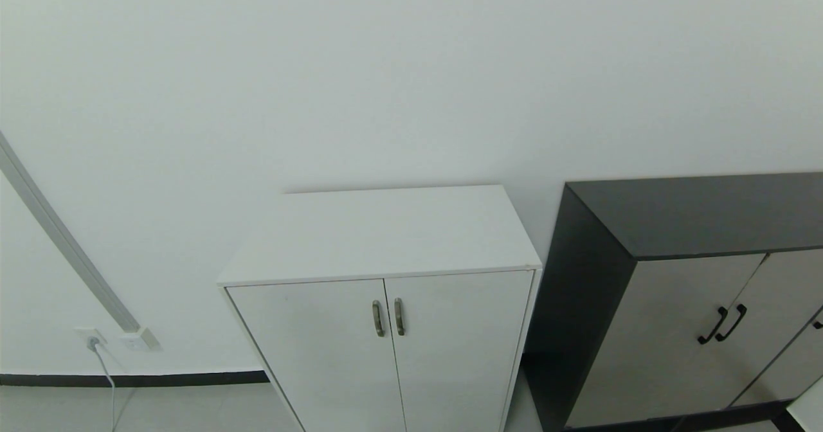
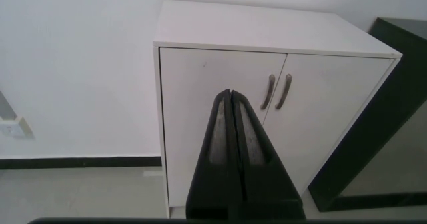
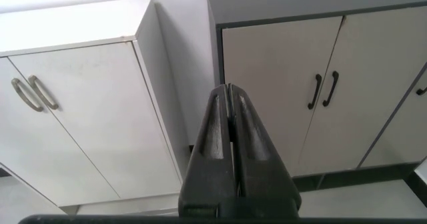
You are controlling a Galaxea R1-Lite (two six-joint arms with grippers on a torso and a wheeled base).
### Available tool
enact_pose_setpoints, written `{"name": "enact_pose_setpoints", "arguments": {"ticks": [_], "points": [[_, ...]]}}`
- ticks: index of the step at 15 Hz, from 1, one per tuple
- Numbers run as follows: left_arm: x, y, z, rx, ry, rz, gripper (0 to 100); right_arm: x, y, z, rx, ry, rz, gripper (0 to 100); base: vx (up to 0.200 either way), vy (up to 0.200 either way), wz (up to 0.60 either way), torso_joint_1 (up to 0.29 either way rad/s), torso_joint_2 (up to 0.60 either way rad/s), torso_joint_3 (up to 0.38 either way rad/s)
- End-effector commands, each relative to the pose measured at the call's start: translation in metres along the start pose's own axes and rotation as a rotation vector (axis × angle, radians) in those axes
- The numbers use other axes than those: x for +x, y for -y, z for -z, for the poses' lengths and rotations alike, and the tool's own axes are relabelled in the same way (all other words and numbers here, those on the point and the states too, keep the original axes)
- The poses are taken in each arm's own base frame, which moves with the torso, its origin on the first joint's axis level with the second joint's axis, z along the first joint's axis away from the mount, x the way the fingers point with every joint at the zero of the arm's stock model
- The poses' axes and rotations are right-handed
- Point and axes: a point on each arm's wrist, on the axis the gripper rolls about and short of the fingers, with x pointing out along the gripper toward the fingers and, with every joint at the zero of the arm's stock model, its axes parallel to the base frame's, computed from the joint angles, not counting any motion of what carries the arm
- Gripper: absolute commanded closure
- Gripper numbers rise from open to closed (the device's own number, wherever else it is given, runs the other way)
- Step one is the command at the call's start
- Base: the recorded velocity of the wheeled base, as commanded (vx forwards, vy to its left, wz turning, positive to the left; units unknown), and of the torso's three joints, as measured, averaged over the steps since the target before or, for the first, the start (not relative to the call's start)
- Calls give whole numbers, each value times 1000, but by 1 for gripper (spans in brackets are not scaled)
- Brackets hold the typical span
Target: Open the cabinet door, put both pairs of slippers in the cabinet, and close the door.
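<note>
Wall socket (image 1: 90, 338) near white cabinet (image 1: 386, 342)

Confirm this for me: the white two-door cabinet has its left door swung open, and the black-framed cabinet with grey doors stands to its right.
Not right. Both doors of the white two-door cabinet are shut, with their metal handles side by side at the middle seam, as the head view shows. The rest holds: the black-framed cabinet with grey doors stands to its right.
</note>
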Motion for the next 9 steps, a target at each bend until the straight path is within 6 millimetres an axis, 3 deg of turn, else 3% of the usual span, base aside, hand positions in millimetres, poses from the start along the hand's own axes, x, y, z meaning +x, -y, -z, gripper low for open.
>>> {"name": "enact_pose_setpoints", "arguments": {"ticks": [1,9], "points": [[0,0,0,0,0,-1,100,0,0,0,-1,-3,-2,100,0,0,0,0,0,0],[0,0,0,0,0,-1,100,0,0,0,-7,-3,-5,100,0,0,0,0,0,0]]}}
